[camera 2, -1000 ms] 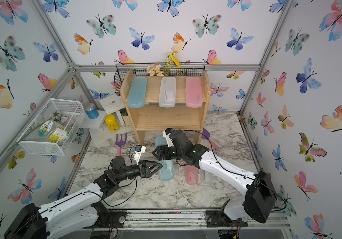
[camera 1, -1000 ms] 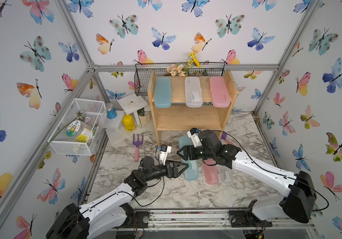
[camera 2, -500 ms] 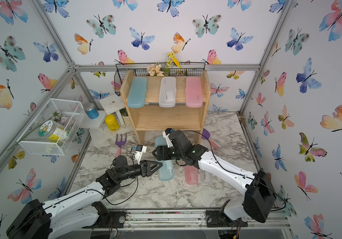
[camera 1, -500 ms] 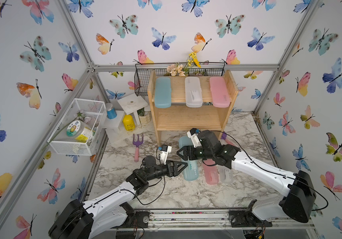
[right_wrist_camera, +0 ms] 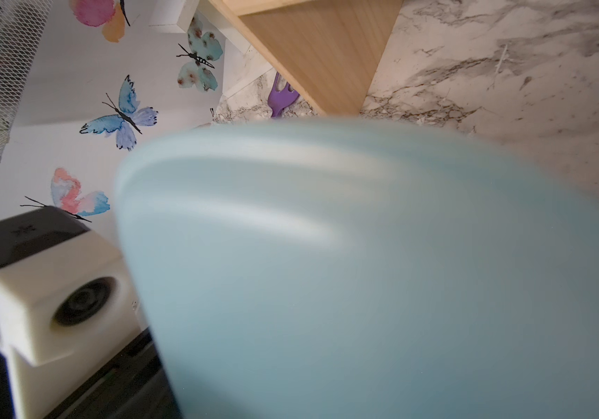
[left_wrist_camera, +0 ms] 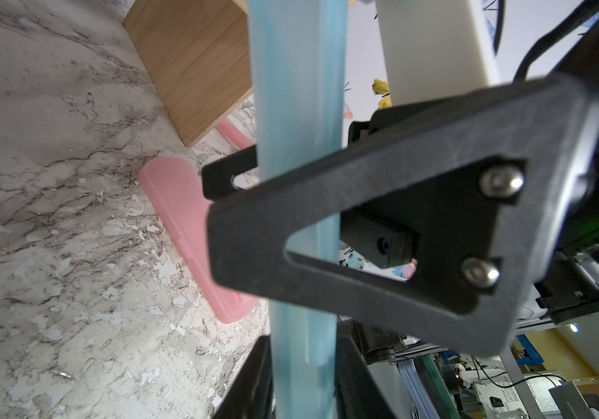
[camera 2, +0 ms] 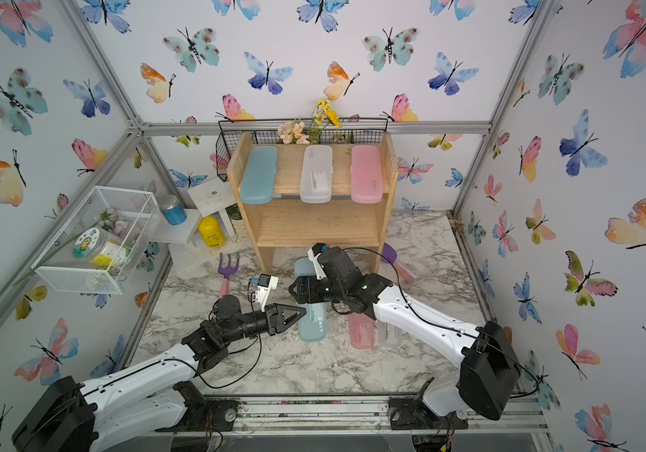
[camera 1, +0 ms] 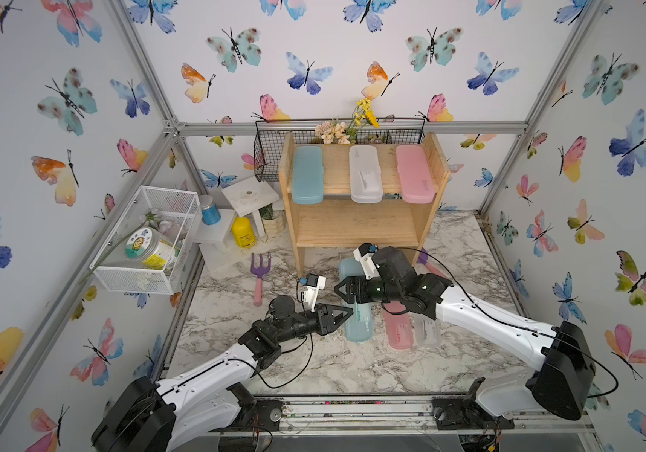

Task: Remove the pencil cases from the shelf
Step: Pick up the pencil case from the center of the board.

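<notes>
Count: six pencil cases in all (two teal, two pink, two white), one shelf (camera 1: 352, 225) and two arms.

Top tier: three cases lie flat and side by side. From the robot's left to its right they are the shelf teal case (camera 1: 307, 174), the shelf white case (camera 1: 365, 174) and the shelf pink case (camera 1: 415, 174). Each has its long axis front to back, with the near end overhanging the tier's front edge.

Counter (camera 1: 313, 364): two cases lie flat in front of the shelf, the counter pink case (camera 1: 399, 332) and, just beside it on the robot's right, the counter white case (camera 1: 427, 330). Their long axes run front to back and parallel. Their far ends are hidden under the right arm.

Sixth case: the held teal case (camera 1: 358, 325) is in front of the shelf, just left of the counter pink case, between the two tools. In both top views its long axis runs front to back, far end toward the shelf, with print near the near end. In the left wrist view it runs edge-on across the whole picture and looks to be off the counter.

Right tool (camera 1: 339, 289): clamped on the far half of the held teal case. The left wrist view shows one triangular finger (left_wrist_camera: 363, 188) across the case's near edge. The case's blurred broad face fills most of the right wrist view.

Left tool (camera 1: 350, 311): its tips are at the case's near half. Its fingers (left_wrist_camera: 250, 384) stand one on each broad face and look to be in contact, so it is closed on the case.
</notes>
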`<action>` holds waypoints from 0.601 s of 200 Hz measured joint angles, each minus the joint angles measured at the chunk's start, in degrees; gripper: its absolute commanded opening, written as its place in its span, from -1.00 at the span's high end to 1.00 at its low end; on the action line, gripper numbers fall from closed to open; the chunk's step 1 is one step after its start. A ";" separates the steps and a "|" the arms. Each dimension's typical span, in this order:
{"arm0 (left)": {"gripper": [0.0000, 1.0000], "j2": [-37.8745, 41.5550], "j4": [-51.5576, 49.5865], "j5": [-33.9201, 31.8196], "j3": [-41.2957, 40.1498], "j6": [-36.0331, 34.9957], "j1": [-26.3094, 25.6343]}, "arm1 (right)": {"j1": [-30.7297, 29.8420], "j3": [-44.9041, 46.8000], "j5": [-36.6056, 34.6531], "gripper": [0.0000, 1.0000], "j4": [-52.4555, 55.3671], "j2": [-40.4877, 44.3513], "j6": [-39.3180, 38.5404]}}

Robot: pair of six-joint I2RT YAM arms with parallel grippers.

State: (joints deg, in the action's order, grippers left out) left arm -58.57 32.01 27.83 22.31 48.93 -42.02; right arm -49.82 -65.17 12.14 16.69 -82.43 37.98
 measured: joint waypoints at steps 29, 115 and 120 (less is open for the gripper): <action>0.53 0.42 -0.15 -0.09 -0.48 0.31 0.02 | -0.04 0.76 0.15 -0.63 -1.25 0.00 0.37; 0.56 3.10 -2.45 -2.49 -4.11 0.42 0.07 | -0.04 2.60 -2.75 -0.98 -1.68 2.73 1.31; 0.57 3.23 -2.21 -2.54 -4.59 0.59 0.07 | -0.04 2.49 -3.02 -0.98 -1.46 2.95 1.25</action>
State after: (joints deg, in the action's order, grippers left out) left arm -55.33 29.80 25.30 17.72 49.52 -41.95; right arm -49.87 -62.67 9.13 15.22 -79.48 39.22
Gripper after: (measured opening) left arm 0.234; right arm 0.990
